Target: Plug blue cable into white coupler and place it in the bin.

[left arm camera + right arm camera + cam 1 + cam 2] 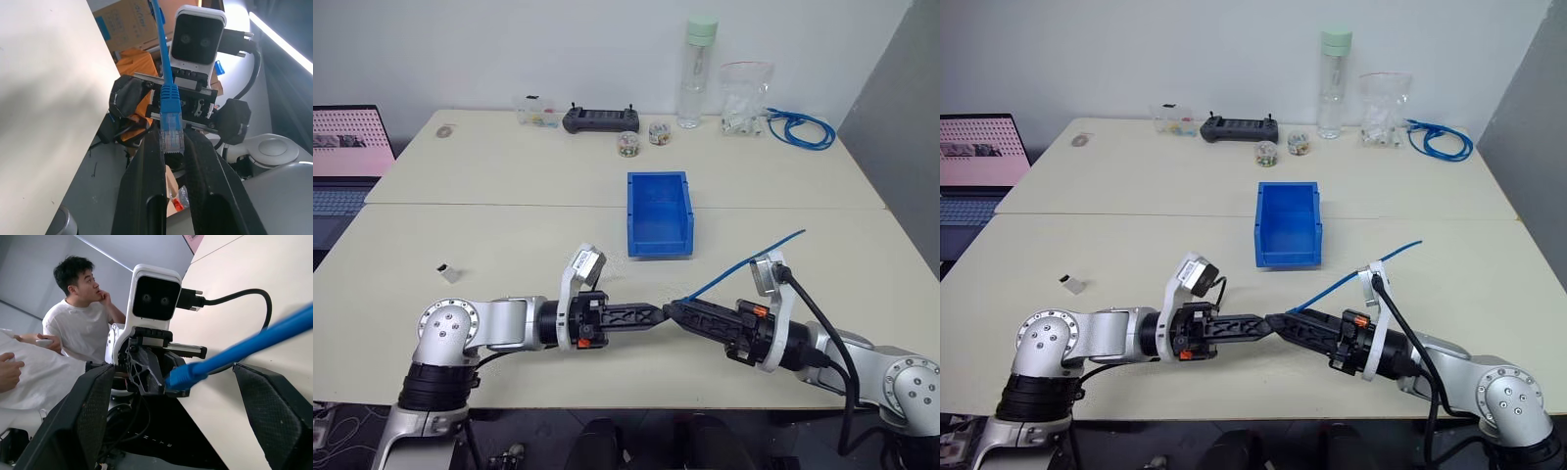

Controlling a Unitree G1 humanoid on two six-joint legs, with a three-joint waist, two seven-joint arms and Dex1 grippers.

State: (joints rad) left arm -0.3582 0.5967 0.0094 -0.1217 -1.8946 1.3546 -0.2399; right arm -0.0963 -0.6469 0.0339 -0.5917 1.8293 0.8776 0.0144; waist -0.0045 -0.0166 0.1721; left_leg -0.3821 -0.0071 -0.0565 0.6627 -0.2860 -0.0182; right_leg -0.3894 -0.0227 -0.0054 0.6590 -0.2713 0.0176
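Both arms meet tip to tip, low over the front of the table, and the left gripper is clamped narrow on the cable, pinching it right at the clear plug and its blue boot. The right gripper faces it with fingers spread wide; the cable runs between them and trails off behind that wrist, nothing squeezed there. It looks like a handover or a regrip. The small white block lying alone at the table's left, which I take for the coupler, is well apart from both grippers. The bin stands mid-table beyond them with no cable or coupler in it. The cable should be light and floppy, so a hold far from the end would let the plug droop; the boot is the stiff part and the place to grip, leaving the plug's nose free. The plug's latch tab looks fragile, so no crushing. The coupler is tiny and smooth, likely to skid; pinch its flat sides, socket kept open.
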